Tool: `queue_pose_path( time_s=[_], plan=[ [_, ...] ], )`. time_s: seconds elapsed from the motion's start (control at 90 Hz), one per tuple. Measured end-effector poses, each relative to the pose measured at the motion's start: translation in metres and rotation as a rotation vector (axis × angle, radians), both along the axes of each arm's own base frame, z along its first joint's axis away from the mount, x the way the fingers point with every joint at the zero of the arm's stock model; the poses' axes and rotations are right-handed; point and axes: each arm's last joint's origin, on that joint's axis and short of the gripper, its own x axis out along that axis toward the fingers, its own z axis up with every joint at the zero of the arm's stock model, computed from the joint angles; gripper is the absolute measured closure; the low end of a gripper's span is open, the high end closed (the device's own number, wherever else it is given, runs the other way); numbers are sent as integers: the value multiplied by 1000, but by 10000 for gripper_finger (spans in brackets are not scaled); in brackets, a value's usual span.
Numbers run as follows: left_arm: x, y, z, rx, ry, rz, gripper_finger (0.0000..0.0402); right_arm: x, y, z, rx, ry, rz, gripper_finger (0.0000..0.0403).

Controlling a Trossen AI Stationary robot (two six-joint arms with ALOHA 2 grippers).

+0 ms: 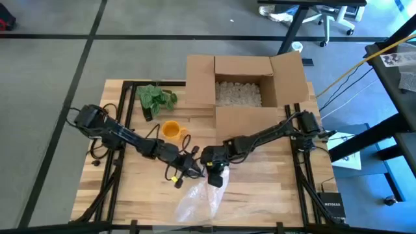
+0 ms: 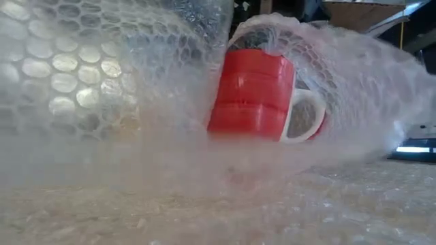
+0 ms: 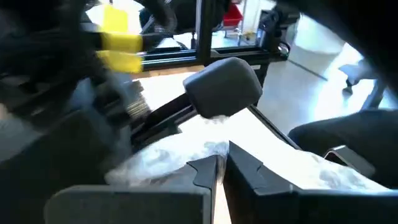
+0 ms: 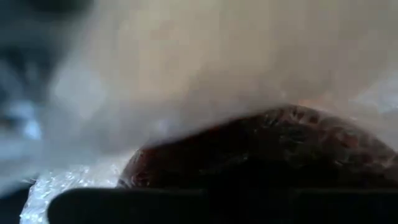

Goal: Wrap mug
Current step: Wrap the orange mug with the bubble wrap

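Roughly midway: the red mug (image 2: 253, 95) stands upright at six o'clock, bubble wrap (image 1: 197, 199) draped partly over it. The left gripper (image 1: 188, 166) pinches the wrap; the right gripper (image 1: 216, 177) alongside, grip unclear. The cardboard box (image 1: 244, 81) waits at twelve.

2 black jointed arms (image 1: 123, 135), yellow tag (image 1: 176, 180), black cables

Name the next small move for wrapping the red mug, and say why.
Probably fold the loose bubble wrap over the red mug. The mug stands upright, its face and white handle showing uncovered in the low view, with both claws above the sheet.
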Motion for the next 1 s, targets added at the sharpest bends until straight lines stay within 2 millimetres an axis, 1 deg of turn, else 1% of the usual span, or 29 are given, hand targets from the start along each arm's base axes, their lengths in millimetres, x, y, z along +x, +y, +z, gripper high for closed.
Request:
queue_pose_path(
  time_s=[0.133,0.256,0.378,0.5,0.656,0.767,1.0],
  plan=[
    [6,6,-14,27,61,21,401,1,1,3,-11,11,8,403],
    [8,11,-18,19,99,33,401,3,1,6,-24,16,18,403],
    [8,13,-21,24,124,45,401,4,0,14,-80,48,24,402],
    [7,14,-25,36,149,61,401,6,-2,26,-151,74,18,402],
    [8,16,-23,37,138,65,401,8,-2,40,-173,92,29,402],
    [8,16,-21,37,127,63,401,9,-1,46,-179,86,37,402],
    [7,17,-17,45,115,64,401,8,-1,46,-172,89,44,402]
  ],
)
